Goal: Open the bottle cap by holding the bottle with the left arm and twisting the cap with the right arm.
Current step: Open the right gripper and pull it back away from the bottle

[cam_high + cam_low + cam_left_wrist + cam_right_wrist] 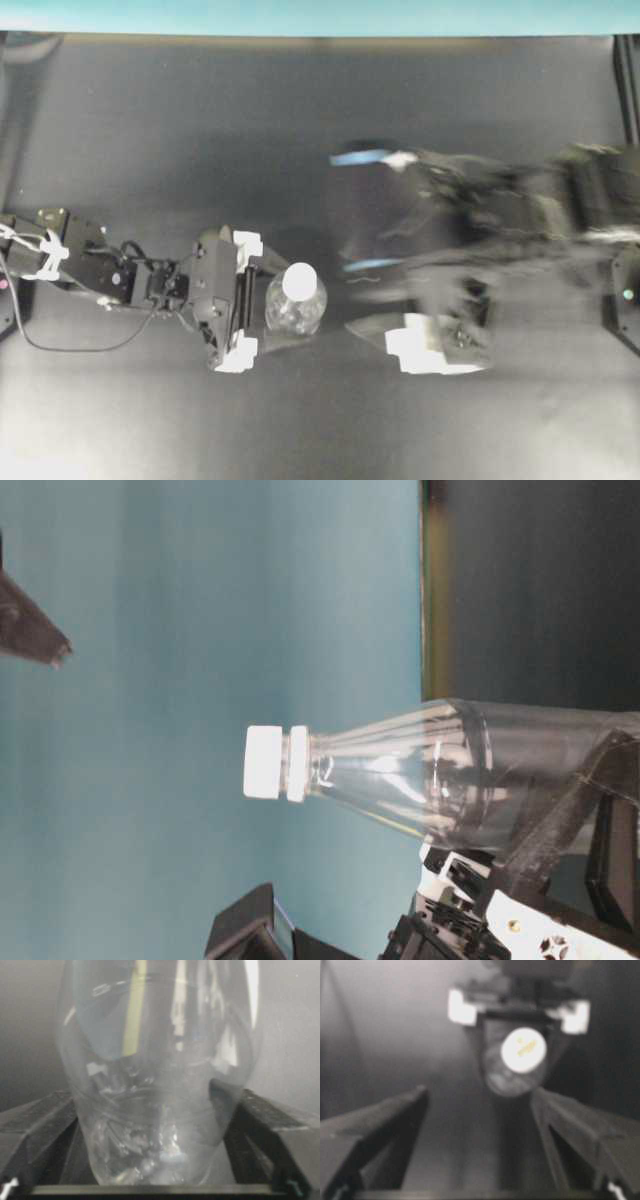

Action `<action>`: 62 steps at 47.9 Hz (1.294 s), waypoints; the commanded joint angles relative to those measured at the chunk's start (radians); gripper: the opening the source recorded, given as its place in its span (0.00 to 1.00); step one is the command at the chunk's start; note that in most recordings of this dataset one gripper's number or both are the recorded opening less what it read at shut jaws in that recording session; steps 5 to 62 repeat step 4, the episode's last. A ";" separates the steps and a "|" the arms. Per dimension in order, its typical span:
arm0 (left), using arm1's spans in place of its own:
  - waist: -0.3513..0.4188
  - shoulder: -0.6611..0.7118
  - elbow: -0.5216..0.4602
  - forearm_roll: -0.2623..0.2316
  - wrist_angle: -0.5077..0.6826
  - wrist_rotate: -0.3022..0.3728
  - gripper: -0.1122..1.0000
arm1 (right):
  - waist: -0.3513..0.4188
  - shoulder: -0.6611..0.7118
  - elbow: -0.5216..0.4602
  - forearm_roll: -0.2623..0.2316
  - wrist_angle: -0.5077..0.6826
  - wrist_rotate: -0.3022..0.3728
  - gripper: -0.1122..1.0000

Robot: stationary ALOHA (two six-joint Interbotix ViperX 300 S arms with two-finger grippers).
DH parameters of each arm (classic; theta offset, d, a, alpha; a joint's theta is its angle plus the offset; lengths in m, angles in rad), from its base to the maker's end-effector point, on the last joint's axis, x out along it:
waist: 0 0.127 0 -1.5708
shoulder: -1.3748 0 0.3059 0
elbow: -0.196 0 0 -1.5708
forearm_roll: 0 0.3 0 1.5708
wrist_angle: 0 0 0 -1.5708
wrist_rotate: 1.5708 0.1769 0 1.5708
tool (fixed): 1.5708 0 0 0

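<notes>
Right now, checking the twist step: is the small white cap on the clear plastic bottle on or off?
On. The small white cap sits on the clear plastic bottle's neck.

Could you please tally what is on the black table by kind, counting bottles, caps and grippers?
Bottles: 1, the clear bottle
Caps: 1, the white bottle cap, on the bottle
Grippers: 2, the left gripper with jaws on either side of the bottle, and the right gripper, open and apart from the cap
Total: 4
</notes>
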 commanded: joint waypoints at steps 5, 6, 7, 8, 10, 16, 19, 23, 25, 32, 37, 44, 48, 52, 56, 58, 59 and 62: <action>0.002 -0.041 -0.026 0.002 -0.005 -0.002 0.97 | 0.005 -0.144 0.158 0.003 -0.169 0.038 0.82; 0.002 -0.041 -0.026 0.002 -0.005 -0.002 0.97 | 0.005 -0.144 0.158 0.003 -0.169 0.038 0.82; 0.002 -0.041 -0.026 0.002 -0.005 -0.002 0.97 | 0.005 -0.144 0.158 0.003 -0.169 0.038 0.82; 0.002 -0.041 -0.026 0.002 -0.005 -0.002 0.97 | 0.005 -0.144 0.158 0.003 -0.169 0.038 0.82; 0.002 -0.041 -0.026 0.002 -0.005 -0.002 0.97 | 0.005 -0.144 0.158 0.003 -0.169 0.038 0.82; 0.002 -0.041 -0.026 0.002 -0.005 -0.002 0.97 | 0.005 -0.144 0.158 0.003 -0.169 0.038 0.82; 0.002 -0.041 -0.026 0.002 -0.005 -0.002 0.97 | 0.005 -0.144 0.158 0.003 -0.169 0.038 0.82; 0.002 -0.041 -0.026 0.002 -0.005 -0.002 0.97 | 0.005 -0.144 0.158 0.003 -0.169 0.038 0.82; 0.002 -0.041 -0.026 0.002 -0.005 -0.002 0.97 | 0.005 -0.144 0.158 0.003 -0.169 0.038 0.82; 0.002 -0.041 -0.026 0.002 -0.005 -0.002 0.97 | 0.005 -0.144 0.158 0.003 -0.169 0.038 0.82; 0.002 -0.041 -0.026 0.002 -0.005 -0.002 0.97 | 0.005 -0.144 0.158 0.003 -0.169 0.038 0.82; 0.002 -0.041 -0.026 0.002 -0.005 -0.002 0.97 | 0.005 -0.144 0.158 0.003 -0.169 0.038 0.82; 0.002 -0.041 -0.026 0.002 -0.005 -0.002 0.97 | 0.005 -0.144 0.158 0.003 -0.169 0.038 0.82; 0.002 -0.041 -0.026 0.002 -0.005 -0.002 0.97 | 0.005 -0.144 0.158 0.003 -0.169 0.038 0.82; 0.002 -0.041 -0.026 0.002 -0.005 -0.002 0.97 | 0.005 -0.144 0.158 0.003 -0.169 0.038 0.82; 0.002 -0.041 -0.026 0.002 -0.005 -0.002 0.97 | 0.005 -0.144 0.158 0.003 -0.169 0.038 0.82; 0.002 -0.041 -0.026 0.002 -0.005 -0.002 0.97 | 0.005 -0.144 0.158 0.003 -0.169 0.038 0.82; 0.002 -0.041 -0.026 0.002 -0.005 -0.002 0.97 | 0.005 -0.144 0.158 0.003 -0.169 0.038 0.82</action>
